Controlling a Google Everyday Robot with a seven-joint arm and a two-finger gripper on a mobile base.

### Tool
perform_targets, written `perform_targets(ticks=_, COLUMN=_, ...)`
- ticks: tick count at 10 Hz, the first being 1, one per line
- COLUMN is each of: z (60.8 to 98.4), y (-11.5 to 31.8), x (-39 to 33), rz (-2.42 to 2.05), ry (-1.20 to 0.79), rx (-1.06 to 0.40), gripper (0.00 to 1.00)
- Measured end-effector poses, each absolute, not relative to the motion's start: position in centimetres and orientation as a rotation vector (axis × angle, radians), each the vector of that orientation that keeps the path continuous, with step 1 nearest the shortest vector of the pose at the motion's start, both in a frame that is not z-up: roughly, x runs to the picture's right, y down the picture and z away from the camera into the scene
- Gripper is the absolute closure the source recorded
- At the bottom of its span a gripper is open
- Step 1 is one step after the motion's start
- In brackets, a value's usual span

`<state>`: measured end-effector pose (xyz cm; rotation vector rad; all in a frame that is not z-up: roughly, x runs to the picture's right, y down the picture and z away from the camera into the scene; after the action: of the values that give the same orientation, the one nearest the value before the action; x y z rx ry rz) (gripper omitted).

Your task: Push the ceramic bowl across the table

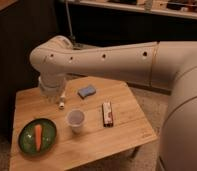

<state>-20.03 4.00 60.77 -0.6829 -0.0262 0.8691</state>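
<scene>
The ceramic bowl (pixel 27 142) is a shallow green dish at the table's front left, with a carrot (pixel 38 136) lying in it. The table (pixel 119 137) has a light wooden plank top. My white arm sweeps in from the right across the upper frame and bends down over the table's back left. The gripper (pixel 53 93) is at its lower end, above the back left of the table and well behind the bowl, apart from it.
A translucent whitish cup (pixel 75 120) stands right of the bowl. A blue sponge (pixel 87 91), a dark snack bar (pixel 107 113) and a small white bottle (pixel 62 101) lie on the table. A dark cabinet stands behind, with speckled floor to the right.
</scene>
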Motion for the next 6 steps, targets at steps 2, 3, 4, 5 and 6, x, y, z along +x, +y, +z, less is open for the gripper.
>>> perform_targets(ticks=2, z=60.8, y=4.0, x=-20.0, rz=0.869, ry=-0.025, rx=-0.683, gripper=0.62)
perform_targets(ticks=3, z=60.8, y=4.1, x=-19.9, rz=0.870, ry=-0.027, rx=-0.682, gripper=0.62)
perform_targets(ticks=4, z=60.9, y=4.3, x=-20.2, rz=0.865, ry=-0.050, rx=-0.676, gripper=0.62)
perform_targets(ticks=5, z=61.1, y=5.2, x=-20.8, rz=0.848, ry=-0.099, rx=-0.660, gripper=0.62)
perform_targets(ticks=6, z=61.3, y=6.3, x=-21.8, rz=0.825, ry=-0.142, rx=-0.655, gripper=0.62)
